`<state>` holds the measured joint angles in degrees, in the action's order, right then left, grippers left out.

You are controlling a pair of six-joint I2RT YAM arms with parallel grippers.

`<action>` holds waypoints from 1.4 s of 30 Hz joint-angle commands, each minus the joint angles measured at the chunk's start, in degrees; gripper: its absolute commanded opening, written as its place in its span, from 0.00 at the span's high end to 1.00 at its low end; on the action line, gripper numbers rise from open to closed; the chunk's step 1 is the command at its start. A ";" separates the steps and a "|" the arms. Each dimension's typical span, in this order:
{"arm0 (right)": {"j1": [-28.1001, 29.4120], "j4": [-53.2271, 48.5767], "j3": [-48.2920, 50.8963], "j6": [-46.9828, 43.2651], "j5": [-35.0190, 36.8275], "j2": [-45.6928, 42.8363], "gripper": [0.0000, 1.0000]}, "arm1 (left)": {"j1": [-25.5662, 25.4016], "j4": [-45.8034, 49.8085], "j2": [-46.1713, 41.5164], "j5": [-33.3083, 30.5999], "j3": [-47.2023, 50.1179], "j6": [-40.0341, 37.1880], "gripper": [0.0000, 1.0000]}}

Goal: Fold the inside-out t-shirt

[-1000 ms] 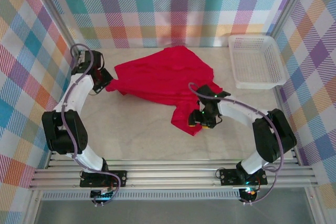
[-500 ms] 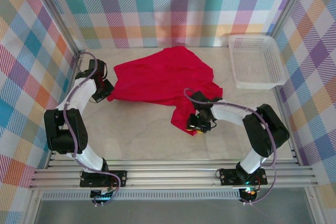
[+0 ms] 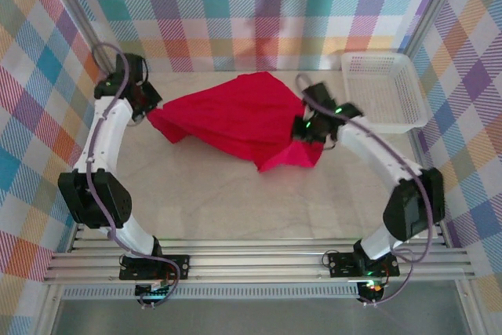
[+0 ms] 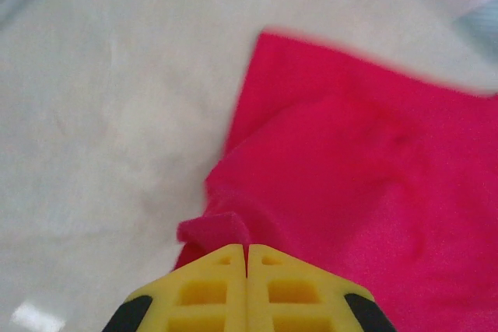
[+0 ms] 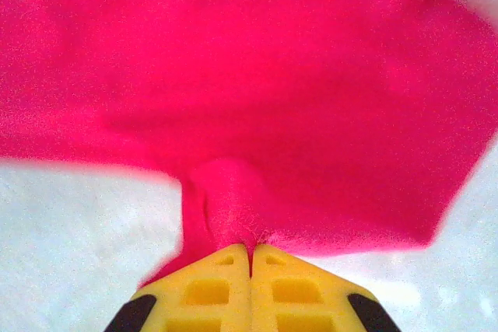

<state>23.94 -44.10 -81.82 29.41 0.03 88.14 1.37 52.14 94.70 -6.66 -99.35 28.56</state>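
Reaching far apart, left gripper (image 4: 247, 250) and right gripper (image 5: 250, 250) each clamp an edge of the plain bright red fabric t-shirt (image 3: 235, 119), apparently slack; white plastic mesh basket (image 3: 384, 88) nearby.

From overhead you see the whole tabletop (image 3: 212, 202); both wrist views look closely down on the red t-shirt (image 3: 235, 115).

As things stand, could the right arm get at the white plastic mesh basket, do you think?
Probably yes: the white plastic mesh basket sits just beside the right end effector with nothing lying between them. However, that end effector is shut on the bright red fabric t-shirt, which it would drag along.
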 commanded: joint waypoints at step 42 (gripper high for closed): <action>-17.23 17.15 -26.30 -14.36 -7.46 -38.74 1.00 | 0.39 -11.79 -34.49 -2.33 -22.19 -5.30 1.00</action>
<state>7.09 -30.28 -106.24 16.82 -8.03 49.41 1.41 43.03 59.18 -7.18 -120.77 25.43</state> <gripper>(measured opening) 0.049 0.050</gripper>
